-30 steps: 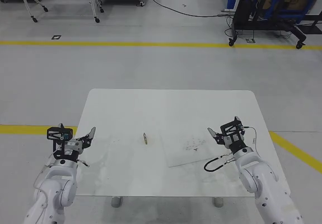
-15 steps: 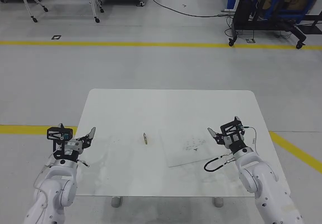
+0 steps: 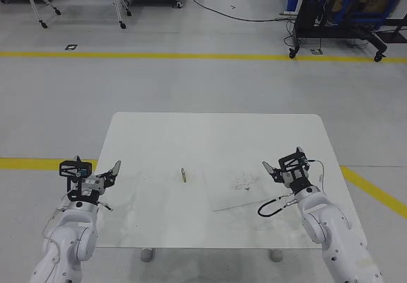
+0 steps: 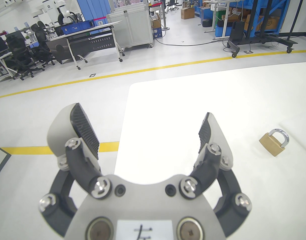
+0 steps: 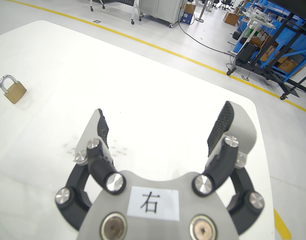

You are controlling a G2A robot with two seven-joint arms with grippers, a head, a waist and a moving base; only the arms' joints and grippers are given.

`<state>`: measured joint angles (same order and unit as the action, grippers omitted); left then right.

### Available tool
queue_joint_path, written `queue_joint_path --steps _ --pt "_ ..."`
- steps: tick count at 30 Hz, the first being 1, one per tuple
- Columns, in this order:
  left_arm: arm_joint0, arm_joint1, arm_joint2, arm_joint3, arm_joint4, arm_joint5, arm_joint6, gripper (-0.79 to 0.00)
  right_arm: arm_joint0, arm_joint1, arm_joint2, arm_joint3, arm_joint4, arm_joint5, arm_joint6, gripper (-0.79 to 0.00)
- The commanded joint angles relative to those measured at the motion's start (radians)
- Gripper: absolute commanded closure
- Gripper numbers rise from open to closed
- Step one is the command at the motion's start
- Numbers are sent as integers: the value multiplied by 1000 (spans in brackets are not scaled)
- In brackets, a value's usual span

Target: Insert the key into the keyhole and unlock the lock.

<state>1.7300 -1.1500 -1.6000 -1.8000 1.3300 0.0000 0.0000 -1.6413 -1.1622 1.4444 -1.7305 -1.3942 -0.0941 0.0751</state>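
Brass padlock [image 4: 271,145], curved steel shackle [image 4: 283,134], on smooth white table [image 3: 260,134]; left pincer [image 4: 143,111], right pincer [image 5: 164,107] released.

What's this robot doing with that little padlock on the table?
Right now nothing is being handled. A small brass padlock sits near the middle of the white table, and its shackle looks closed. The left gripper and the right gripper are at opposite sides of the table, both open, empty and well apart from the padlock. The job is to unlock it, and judging by this, that has not started yet.
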Motion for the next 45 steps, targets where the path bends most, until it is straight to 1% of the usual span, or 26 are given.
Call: queue_joint_path --steps 1,22,24,31,34,35,36,37,38,40,41,42,43,44,45 --pt "0 0 0 0 0 0 0 -784 0 0 0 0 0 0 0 -784" --pt "0 0 0 0 0 0 0 -785 -1 0 -3 0 9 -10 -3 -785" --pt "0 0 0 0 0 0 0 -785 -3 0 -13 7 65 -106 -25 -785" --pt "0 0 0 0 0 0 0 -785 8 11 -43 65 98 -394 -85 -785" --pt "0 0 0 0 0 0 0 -785 28 15 -43 106 74 -449 -72 -785" --pt "0 0 0 0 0 0 0 -785 40 17 -48 115 53 -466 -57 -770" --pt "0 0 0 0 0 0 0 -785 54 20 -58 126 25 -500 -38 -588" --pt "0 0 0 0 0 0 0 -785 72 22 -65 141 -2 -528 -23 -496" --pt "0 0 0 0 0 0 0 -785 91 23 -74 164 -11 -557 -16 -437" --pt "0 0 0 0 0 0 0 -785 135 26 -86 212 -17 -629 -16 -431" --pt "0 0 0 0 0 0 0 -785 156 27 -89 235 -33 -648 -16 -443" --pt "0 0 0 0 0 0 0 -785 174 28 -93 257 -48 -659 -18 -437" --pt "0 0 0 0 0 0 0 -785 190 29 -99 275 -59 -668 -23 -422" --pt "0 0 0 0 0 0 0 -785 205 30 -105 288 -73 -683 -28 -388" --pt "0 0 0 0 0 0 0 -785 219 31 -112 299 -86 -708 -37 -385"
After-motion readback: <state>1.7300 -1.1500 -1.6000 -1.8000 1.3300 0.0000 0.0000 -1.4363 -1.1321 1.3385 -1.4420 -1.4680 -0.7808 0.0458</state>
